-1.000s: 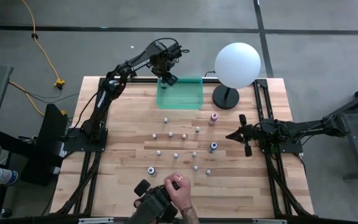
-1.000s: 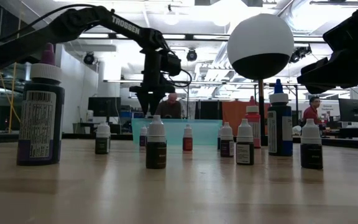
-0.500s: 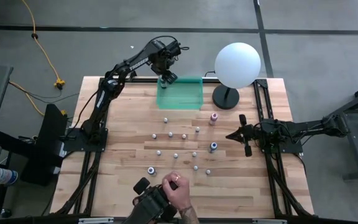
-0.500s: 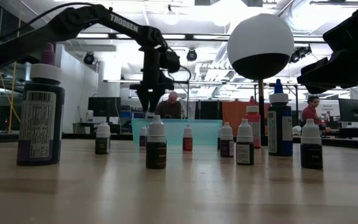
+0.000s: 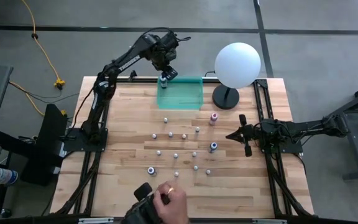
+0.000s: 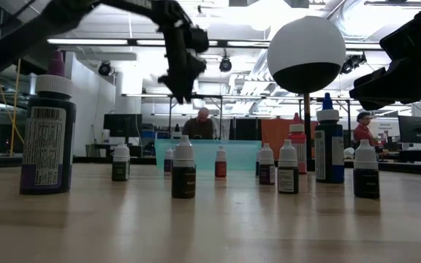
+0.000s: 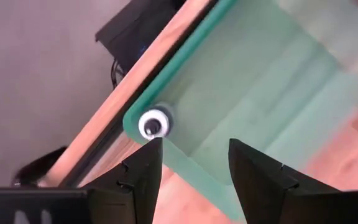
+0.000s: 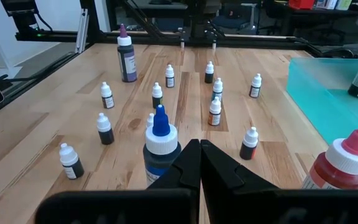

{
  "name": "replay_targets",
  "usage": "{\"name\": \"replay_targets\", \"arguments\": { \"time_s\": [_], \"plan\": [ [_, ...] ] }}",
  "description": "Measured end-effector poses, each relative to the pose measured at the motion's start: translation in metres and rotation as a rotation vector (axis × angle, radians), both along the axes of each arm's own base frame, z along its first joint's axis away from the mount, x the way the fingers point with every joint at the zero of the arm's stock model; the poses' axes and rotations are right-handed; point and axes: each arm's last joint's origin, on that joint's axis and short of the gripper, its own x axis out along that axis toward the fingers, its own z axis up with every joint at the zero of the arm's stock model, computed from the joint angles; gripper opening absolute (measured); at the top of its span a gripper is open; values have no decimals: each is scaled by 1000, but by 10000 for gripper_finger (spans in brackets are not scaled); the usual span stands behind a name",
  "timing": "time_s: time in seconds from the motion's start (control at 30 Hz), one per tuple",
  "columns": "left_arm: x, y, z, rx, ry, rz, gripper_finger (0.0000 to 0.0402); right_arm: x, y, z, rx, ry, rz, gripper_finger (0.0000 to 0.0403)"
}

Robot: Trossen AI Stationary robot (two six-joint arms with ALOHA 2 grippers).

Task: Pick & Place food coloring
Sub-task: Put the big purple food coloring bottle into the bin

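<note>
Wooden table (image 5: pixel 129 124) carries a white globe lamp (image 5: pixel 237 64) at the far right and a translucent teal tray (image 5: pixel 180 93) at the far edge. Left gripper (image 5: pixel 165 73) hangs above the tray's far left corner, jaws parted and empty — one large bottle (image 7: pixel 154 124) stands upright in that corner below. Right gripper (image 5: pixel 238 135) waits at the table's right side, jaws shut. The other food coloring bottles (image 5: pixel 176 155) stand scattered mid-table, near the purple-capped one (image 5: pixel 151 170). A person's hand (image 5: pixel 171 202) shows at the near edge.

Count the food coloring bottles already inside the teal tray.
1. The bottle stands in the tray's back-left corner, under the open left gripper. No other shows inside it.
</note>
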Motion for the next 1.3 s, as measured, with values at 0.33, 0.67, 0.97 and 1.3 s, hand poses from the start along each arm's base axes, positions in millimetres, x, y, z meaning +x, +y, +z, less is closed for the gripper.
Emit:
{"name": "replay_targets", "arguments": {
  "time_s": [0.33,0.67,0.97,1.3],
  "plan": [
    [-32,-84,77,54,-56,-215,174,0,0,0,0,0,0,0],
    [-89,-176,85,-37,-73,-375,174,0,0,0,0,0,0,0],
    [-139,-242,33,-83,-119,-514,174,0,0,0,0,0,0,0],
    [-153,-274,-23,-149,-82,-684,174,0,0,0,0,0,0,0]
  ]
}}
